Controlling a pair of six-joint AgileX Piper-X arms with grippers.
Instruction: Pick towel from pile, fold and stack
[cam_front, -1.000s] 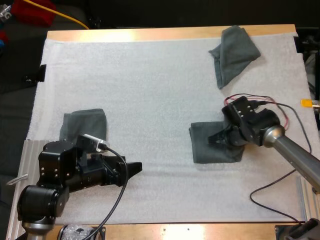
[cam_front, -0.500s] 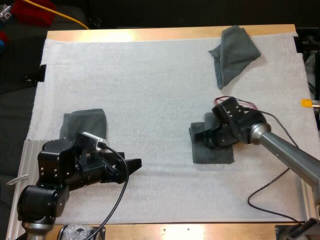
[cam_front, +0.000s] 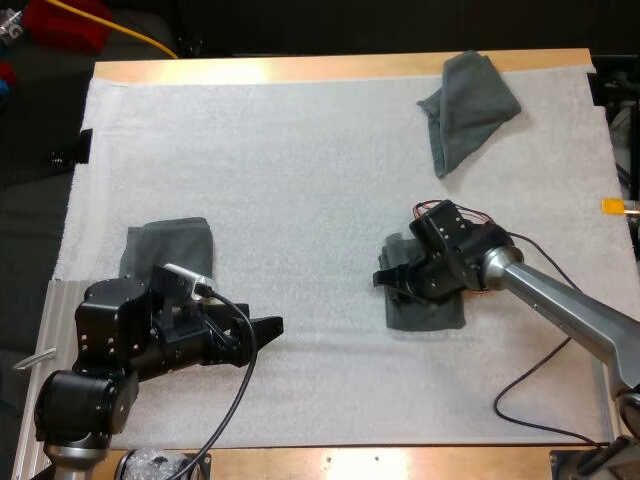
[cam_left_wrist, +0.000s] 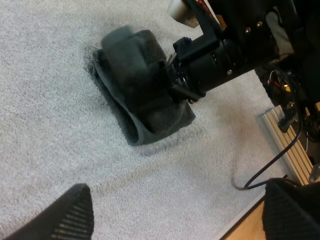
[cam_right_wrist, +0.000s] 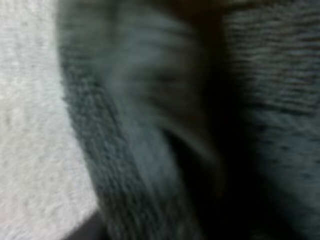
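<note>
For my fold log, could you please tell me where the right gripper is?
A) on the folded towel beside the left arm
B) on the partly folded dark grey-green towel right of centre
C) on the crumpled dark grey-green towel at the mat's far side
B: the right gripper is at a rolled-over flap of the partly folded dark grey-green towel.

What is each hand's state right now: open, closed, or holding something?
Left hand: open, holding nothing.
Right hand: open on the towel.
</note>
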